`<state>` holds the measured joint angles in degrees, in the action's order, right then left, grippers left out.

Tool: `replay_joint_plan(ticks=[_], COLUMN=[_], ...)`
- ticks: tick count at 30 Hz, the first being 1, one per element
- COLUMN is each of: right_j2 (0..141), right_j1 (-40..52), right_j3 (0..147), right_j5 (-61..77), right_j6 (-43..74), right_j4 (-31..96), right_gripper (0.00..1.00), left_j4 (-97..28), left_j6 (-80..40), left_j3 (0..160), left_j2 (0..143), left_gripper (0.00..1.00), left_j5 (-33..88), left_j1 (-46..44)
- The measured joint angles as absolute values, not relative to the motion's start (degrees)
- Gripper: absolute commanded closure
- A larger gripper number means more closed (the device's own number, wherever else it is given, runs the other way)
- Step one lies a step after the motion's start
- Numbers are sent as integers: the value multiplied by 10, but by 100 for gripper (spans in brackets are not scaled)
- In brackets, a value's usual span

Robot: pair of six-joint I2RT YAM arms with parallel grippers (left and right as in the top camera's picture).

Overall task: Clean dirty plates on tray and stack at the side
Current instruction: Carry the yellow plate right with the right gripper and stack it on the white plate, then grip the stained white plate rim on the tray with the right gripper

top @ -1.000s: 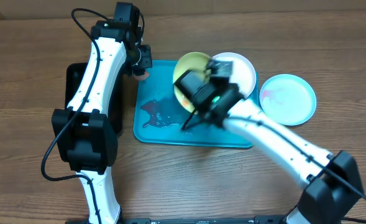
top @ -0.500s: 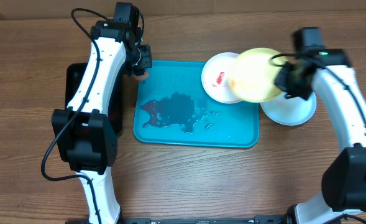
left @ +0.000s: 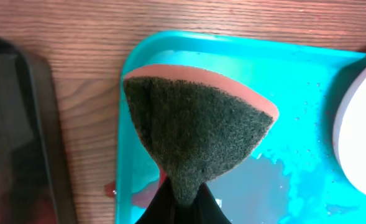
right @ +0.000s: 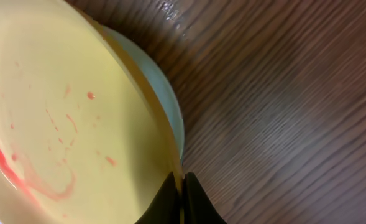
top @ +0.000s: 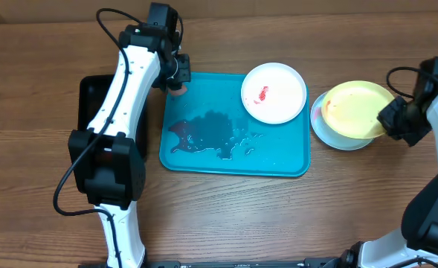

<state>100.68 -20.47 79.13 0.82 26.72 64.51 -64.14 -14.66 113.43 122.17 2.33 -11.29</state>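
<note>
My right gripper (right: 181,186) pinches the yellow-green plate (top: 356,108) at its 4 o'clock rim, over the blue plate (top: 336,142) — my left gripper (left: 181,202) clamps a sponge (left: 195,124) at 11 o'clock on the tray (top: 278,160).

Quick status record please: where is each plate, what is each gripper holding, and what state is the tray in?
left gripper: shut on sponge, over tray's far-left corner
right gripper: shut on yellow plate rim
yellow plate: over pale blue plate, right of tray; faint red streaks
white plate: on tray, far-right corner, red smear
tray: puddle left of centre
black tray: left of tray
</note>
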Motion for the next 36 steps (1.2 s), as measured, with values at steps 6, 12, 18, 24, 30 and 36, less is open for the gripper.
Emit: replay_joint_plan(ticks=[6,12,18,24,30,36], right_j2=[1007,1007,1007,1007,1007,1007], right_j1=[-210,-210,-213,-217,-217,-217], right_j3=[791,788,772,772,772,772], right_j5=[11,7,6,4,4,4], right_j6=[256,253,251,250,249,248], right_j4=[646,645,644,641,639,641], right_gripper=[96,96,96,96,96,96], left_j4=[-629,-628,-628,-628,-628,-628], left_j6=[-147,-147,-147,-147,-147,-147], left_j3=[1134,1134,1134,1134,1134,1134], left_j2=[1222,1222,1222,1222,1222,1222], left_gripper=[96,96,96,96,96,96], left_j5=[23,23,23,23,23,23], left_j1=[-124,-128,-128,-128,-128,-128])
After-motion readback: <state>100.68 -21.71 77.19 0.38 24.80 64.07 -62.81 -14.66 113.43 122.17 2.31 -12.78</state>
